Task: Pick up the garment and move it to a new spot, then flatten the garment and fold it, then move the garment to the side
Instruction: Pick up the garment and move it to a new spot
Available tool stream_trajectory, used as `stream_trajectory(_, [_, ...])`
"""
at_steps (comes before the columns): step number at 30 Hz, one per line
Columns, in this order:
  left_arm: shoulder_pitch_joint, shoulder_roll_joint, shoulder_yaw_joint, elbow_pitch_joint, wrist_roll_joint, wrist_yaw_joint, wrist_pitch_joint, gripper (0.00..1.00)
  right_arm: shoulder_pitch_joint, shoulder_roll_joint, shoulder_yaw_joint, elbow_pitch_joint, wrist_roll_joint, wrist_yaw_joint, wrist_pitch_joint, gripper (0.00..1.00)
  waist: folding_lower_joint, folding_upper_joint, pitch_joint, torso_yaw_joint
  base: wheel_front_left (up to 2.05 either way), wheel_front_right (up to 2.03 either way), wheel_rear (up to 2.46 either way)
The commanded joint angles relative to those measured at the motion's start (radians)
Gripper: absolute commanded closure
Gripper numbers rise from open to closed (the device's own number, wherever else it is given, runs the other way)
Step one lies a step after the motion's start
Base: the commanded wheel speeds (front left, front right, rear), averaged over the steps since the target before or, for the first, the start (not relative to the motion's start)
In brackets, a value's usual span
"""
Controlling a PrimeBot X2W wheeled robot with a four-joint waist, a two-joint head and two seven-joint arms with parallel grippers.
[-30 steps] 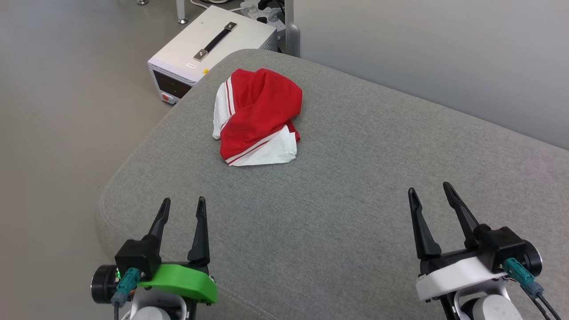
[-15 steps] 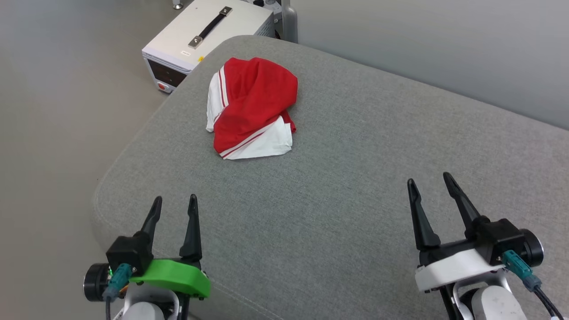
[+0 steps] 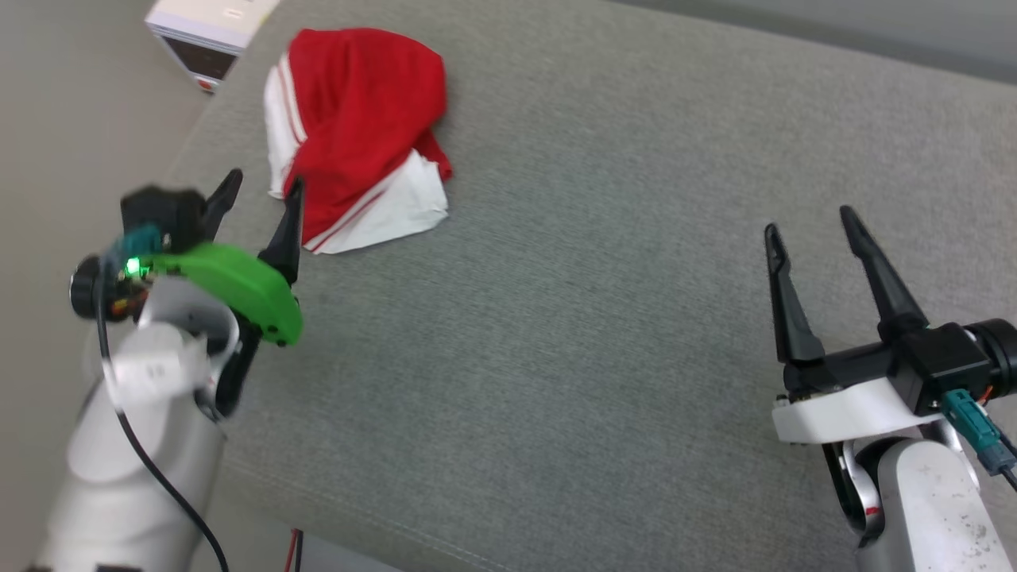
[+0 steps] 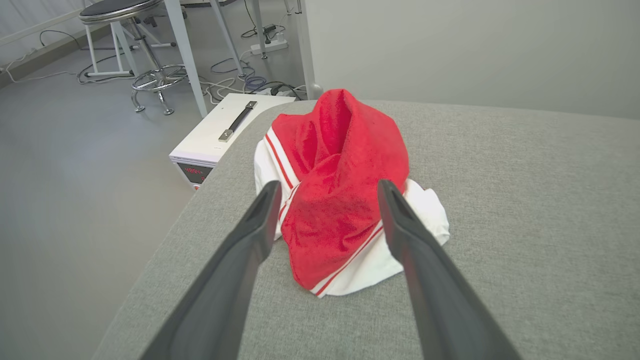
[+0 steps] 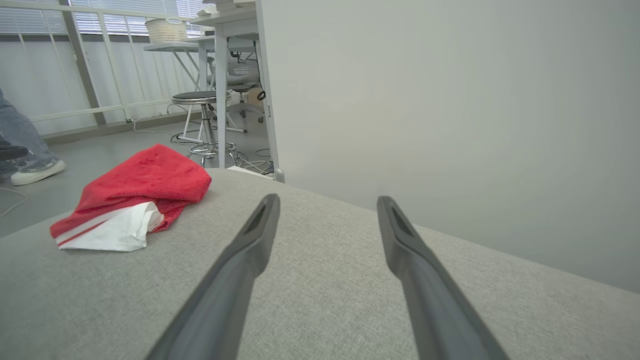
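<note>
Change: left gripper (image 3: 264, 184) has advanced to the shirt's (image 3: 357, 111) eight-o'clock edge, fingers apart, holding nothing.
Right gripper (image 3: 809, 222): fingers apart, at four o'clock.
Meaning: pickup looks imminent.

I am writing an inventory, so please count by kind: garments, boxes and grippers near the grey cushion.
Crumpled red-and-white fabric garment: 1
White rectangular box with black handle: 1
Dark-fingered grippers, left gripper and right gripper: 2
Total: 4
</note>
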Motion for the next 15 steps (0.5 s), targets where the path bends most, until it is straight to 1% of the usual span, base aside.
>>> stream_trajectory(1, [-0.05,0.034,-0.042,0.017,-0.05,-0.003,0.062,0.0,-0.02,-0.005,0.0,-0.013,-0.005,-0.001,-0.006,0.0,0.0,0.0,0.105,-0.097,0.0,0.0,0.0])
stream_trajectory(5, [-0.162,0.136,-0.145,0.059,-0.212,-0.003,0.254,0.0,-0.046,-0.009,0.015,-0.034,-0.01,-0.001,-0.006,0.0,0.0,0.0,0.154,-0.141,0.0,0.0,0.0])
stream_trajectory(7, [-0.204,0.182,-0.191,0.079,-0.272,-0.003,0.334,0.0,-0.056,-0.009,0.023,-0.041,-0.012,-0.001,-0.006,0.0,0.0,0.0,0.176,-0.161,0.0,0.0,0.0])
stream_trajectory(9, [-0.234,0.21,-0.227,0.096,-0.319,-0.003,0.405,0.0,-0.061,-0.007,0.027,-0.048,-0.015,-0.001,-0.006,0.0,0.0,0.0,0.194,-0.178,0.0,0.0,0.0])
stream_trajectory(11, [-0.262,0.232,-0.248,0.112,-0.356,-0.003,0.442,0.0,-0.066,-0.005,0.03,-0.052,-0.016,-0.001,-0.006,0.0,0.0,0.0,0.212,-0.194,0.0,0.0,0.0])
stream_trajectory(15, [-0.301,0.267,-0.291,0.163,-0.379,-0.004,0.451,0.0,-0.072,-0.004,0.038,-0.051,-0.018,-0.001,-0.006,0.0,0.0,0.0,0.236,-0.22,0.0,0.0,0.0])
